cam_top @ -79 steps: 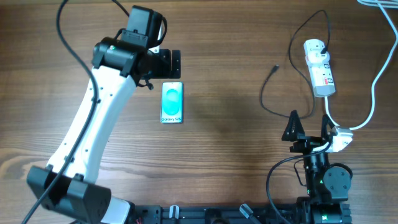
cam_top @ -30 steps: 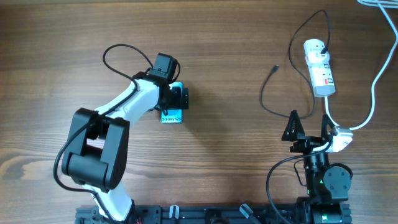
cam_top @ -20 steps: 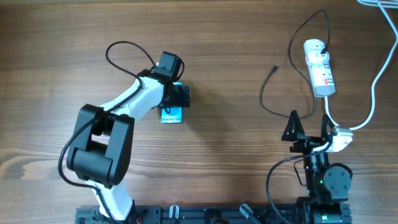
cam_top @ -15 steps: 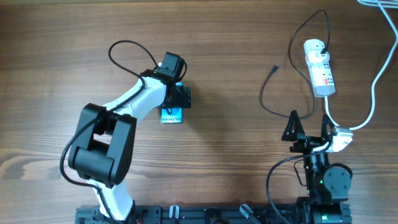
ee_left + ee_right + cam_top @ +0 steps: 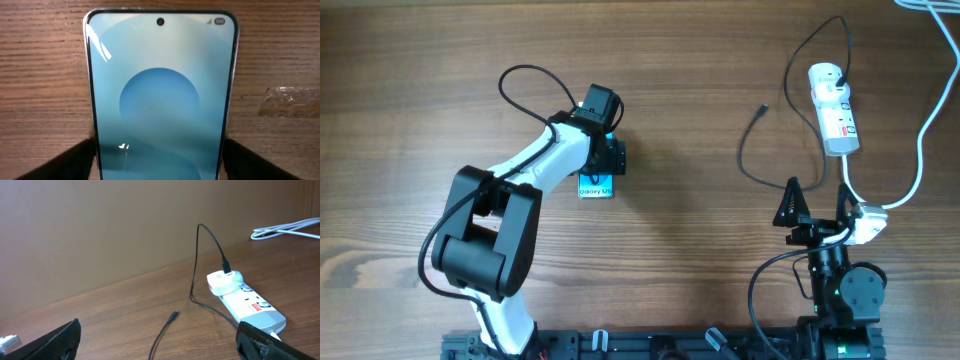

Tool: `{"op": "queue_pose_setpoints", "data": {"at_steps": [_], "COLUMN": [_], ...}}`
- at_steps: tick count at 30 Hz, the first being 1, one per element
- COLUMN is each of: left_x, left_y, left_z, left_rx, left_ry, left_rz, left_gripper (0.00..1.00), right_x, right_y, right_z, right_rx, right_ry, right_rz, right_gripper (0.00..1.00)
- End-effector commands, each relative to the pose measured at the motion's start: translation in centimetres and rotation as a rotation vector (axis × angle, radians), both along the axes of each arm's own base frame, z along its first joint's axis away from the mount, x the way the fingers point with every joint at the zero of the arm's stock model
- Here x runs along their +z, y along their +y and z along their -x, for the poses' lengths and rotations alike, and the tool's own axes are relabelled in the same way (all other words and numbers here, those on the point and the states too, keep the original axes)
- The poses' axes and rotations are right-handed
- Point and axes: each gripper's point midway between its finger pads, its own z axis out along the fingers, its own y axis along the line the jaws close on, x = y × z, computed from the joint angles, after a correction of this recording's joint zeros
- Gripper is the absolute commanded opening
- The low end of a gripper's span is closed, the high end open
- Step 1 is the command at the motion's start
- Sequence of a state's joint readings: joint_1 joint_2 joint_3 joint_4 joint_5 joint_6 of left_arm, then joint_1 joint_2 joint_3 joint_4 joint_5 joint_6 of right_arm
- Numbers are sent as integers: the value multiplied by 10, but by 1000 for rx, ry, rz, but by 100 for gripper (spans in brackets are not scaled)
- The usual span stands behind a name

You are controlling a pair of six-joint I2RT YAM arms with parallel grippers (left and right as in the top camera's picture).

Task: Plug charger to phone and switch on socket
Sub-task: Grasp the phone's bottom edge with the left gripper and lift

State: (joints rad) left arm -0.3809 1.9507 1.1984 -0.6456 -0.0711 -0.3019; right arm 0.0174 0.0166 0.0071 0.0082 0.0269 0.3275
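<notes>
1. The phone (image 5: 597,186) lies flat on the table (image 5: 700,260), left of centre and directly under the left gripper (image 5: 610,158). Its long axis runs straight away from the robot.
2. From the left wrist camera, that gripper's fingers (image 5: 70,165) stand apart, one outside each long edge of the phone. I cannot tell whether they touch it.
3. The charger (image 5: 763,110) has its loose tip on the right half of the table, well apart from the phone and near the socket (image 5: 833,120), where its other end is plugged in.
4. The right gripper (image 5: 817,205) sits wide apart and empty by its base, with the tip ahead of it, so the right arm is plainly the nearer one to the cable.
5. To my eye, the next move is closing the left gripper on the phone.
</notes>
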Motion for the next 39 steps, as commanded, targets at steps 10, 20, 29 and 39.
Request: {"op": "queue_pose_setpoints", "data": {"at_steps": [10,20,29,39], "left_x": [-51,1,79,124], "left_y": [-9,-22,-36,-46], "left_z": [63,32,-2,23], "left_rx": [20,15,8,55], "left_ry": [265,207,96,205], "left_rz": [47,72,121,205], "left_gripper": [54,51,51,52], "right_x": [0,0,0,0], "right_y": [0,0,0,0], "right_z": [0,0,0,0], "right_rx": [0,0,0,0], "right_ry": [-1,-1,-1,-1], "right_rz": [10,10,10,10], "right_gripper": [99,100,100,100]}}
